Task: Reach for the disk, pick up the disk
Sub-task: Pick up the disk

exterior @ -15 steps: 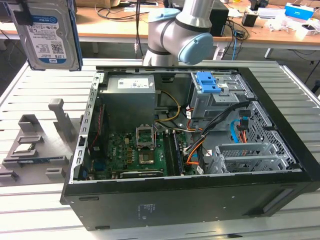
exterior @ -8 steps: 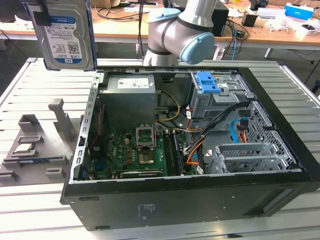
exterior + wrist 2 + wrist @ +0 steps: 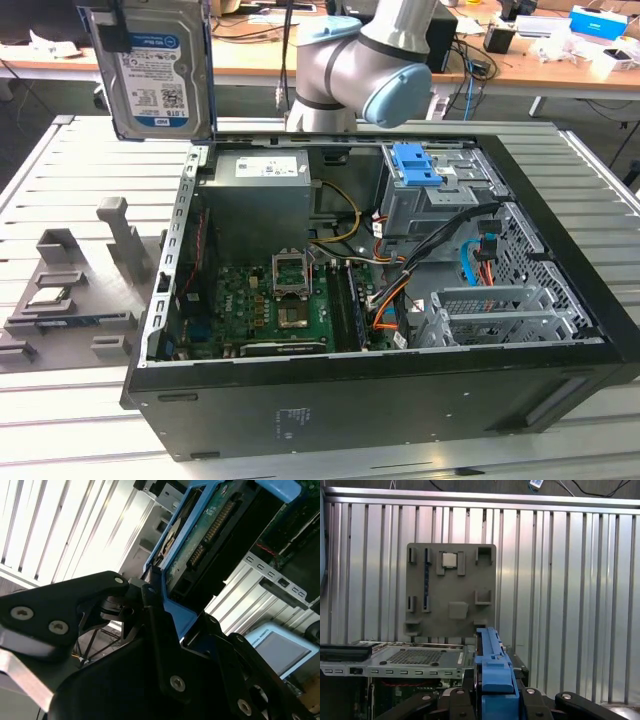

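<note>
The disk, silver with a white-and-blue label and blue side rails, hangs upright in the air above the slatted table, beyond the far left corner of the open computer case in the exterior view. My gripper is shut on the disk. Its black fingers clamp the blue rail from both sides in the first wrist view. In the second wrist view the disk's green circuit-board underside faces the camera, and the gripper grips the rail end.
The open computer case lies on the slatted metal table, with a blue bracket in its drive bay. A grey fixture plate at the exterior view's left holds a small silver processor chip. Desks with clutter stand behind.
</note>
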`<state>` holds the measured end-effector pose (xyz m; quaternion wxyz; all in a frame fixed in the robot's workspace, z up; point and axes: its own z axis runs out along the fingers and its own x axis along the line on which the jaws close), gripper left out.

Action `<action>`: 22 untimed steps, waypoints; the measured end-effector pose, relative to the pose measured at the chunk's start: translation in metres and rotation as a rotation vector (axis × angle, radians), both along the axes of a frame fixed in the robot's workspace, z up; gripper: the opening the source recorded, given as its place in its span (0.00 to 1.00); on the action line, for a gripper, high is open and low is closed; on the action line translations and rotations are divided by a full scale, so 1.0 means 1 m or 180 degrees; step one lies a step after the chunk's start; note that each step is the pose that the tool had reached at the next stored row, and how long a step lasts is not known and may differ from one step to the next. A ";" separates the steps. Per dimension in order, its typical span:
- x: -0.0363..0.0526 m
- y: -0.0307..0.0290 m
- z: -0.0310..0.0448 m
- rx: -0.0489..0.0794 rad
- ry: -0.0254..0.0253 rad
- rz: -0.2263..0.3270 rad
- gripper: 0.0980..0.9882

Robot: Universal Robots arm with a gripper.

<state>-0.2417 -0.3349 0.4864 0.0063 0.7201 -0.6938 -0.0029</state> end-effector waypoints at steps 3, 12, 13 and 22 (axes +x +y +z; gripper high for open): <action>0.0097 0.0000 0.0000 0.0000 0.0000 -0.0001 0.31; 0.0461 0.0001 0.0000 0.0000 0.0000 -0.0001 0.31; 0.0490 0.0001 0.0000 0.0000 0.0000 -0.0001 0.31; 0.0869 0.0001 0.0000 0.0000 0.0000 0.0000 0.31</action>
